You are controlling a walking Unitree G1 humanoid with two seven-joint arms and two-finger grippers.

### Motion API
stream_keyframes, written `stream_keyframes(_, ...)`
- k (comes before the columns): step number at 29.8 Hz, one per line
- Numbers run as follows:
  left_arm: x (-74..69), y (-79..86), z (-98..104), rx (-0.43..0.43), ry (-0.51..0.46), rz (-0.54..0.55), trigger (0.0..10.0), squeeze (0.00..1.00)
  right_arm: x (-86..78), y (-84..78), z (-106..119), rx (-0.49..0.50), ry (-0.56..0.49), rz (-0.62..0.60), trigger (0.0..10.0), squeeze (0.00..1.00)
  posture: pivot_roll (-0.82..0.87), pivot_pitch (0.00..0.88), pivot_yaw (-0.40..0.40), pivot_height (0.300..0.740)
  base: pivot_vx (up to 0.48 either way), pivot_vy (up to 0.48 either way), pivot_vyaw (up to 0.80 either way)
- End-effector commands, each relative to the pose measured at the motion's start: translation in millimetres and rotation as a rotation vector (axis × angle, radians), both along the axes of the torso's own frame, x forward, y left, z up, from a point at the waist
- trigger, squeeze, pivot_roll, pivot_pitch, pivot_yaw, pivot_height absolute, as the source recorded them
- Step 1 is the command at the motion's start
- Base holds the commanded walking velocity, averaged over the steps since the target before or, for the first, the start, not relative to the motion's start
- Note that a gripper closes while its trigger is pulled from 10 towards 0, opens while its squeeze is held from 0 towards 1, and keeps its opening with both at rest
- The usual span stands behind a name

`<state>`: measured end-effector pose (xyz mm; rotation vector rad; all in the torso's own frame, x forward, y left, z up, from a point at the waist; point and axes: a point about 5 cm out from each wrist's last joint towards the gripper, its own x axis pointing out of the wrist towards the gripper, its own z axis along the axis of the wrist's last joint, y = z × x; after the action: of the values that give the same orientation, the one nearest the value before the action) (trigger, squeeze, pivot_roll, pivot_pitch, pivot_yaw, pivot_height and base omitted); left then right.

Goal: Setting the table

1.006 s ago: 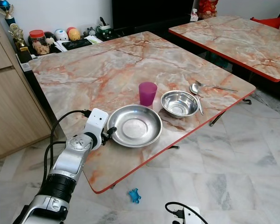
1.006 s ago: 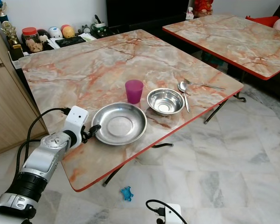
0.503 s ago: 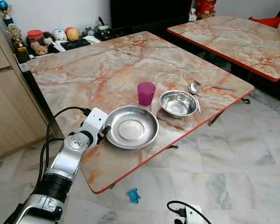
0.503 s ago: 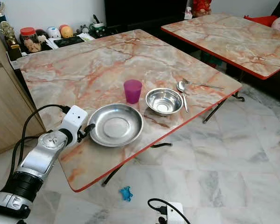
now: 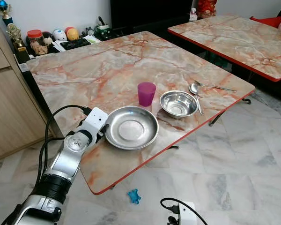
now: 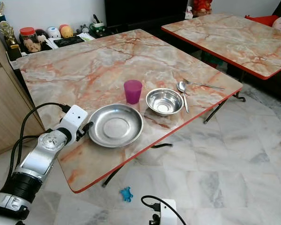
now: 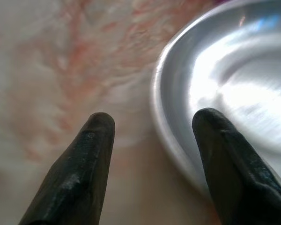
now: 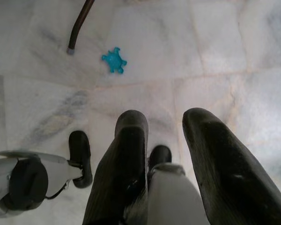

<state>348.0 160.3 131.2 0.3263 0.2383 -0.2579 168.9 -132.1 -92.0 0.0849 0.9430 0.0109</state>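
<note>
Between the spread fingers of the left gripper sits the rim of the steel plate, not clamped. Beyond lie pink cup, bowl, spoon and fork: setting seems nearly done. Table is marbled; right gripper hangs parted over tiled floor.

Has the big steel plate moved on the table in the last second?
Yes. The plate has slid toward the robot's left, widening its gap to the bowl, with the left claw at its rim.
</note>
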Motion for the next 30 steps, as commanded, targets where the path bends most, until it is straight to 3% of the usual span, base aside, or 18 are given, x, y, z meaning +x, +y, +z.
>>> stream_keyframes(1,2.4,-3.2,9.0,-0.107,0.001,0.009,10.0,0.00,0.6,-6.3,0.3,-0.007,-0.005,-0.002,10.0,0.00,0.13,0.008,-0.050,0.740,0.000,0.000,0.00)
stream_keyframes(2,2.2,-6.0,9.8,-0.212,0.020,0.032,10.0,0.00,0.0,-9.5,0.2,-0.008,-0.008,-0.003,10.0,0.00,0.13,0.008,-0.050,0.740,0.000,0.000,0.00)
stream_keyframes(3,1.7,-7.4,9.6,-0.260,0.030,0.048,10.0,0.00,0.0,-10.0,0.2,-0.009,-0.007,-0.003,10.0,0.00,0.13,0.008,-0.049,0.740,0.000,0.000,0.00)
stream_keyframes(7,-0.8,-11.6,7.2,-0.363,0.063,0.083,10.0,0.00,-10.5,-19.4,-2.8,-0.012,-0.015,-0.006,10.0,0.00,0.13,0.009,-0.050,0.740,0.000,0.000,0.00)
stream_keyframes(16,-1.6,-8.9,-2.4,-0.344,0.055,0.177,10.0,0.00,-17.8,-24.8,-5.6,-0.014,0.006,-0.005,10.0,0.00,0.13,0.007,-0.049,0.740,0.000,0.000,0.00)
stream_keyframes(19,-0.1,-0.2,-5.9,-0.350,0.040,0.268,10.0,0.00,-22.1,-23.1,-7.7,-0.014,0.029,-0.006,10.0,0.00,0.13,0.006,-0.049,0.740,0.000,0.000,0.00)
stream_keyframes(22,-0.9,8.4,-9.3,-0.371,0.037,0.348,10.0,0.00,-27.7,-22.6,-10.0,-0.013,0.053,-0.007,10.0,0.00,0.13,0.006,-0.049,0.740,0.000,0.000,0.00)
stream_keyframes(30,-5.0,9.7,-17.7,-0.482,0.093,0.378,10.0,0.00,-27.7,-21.1,-10.9,-0.015,0.079,-0.005,10.0,0.00,0.13,0.009,-0.052,0.740,0.000,0.000,0.00)
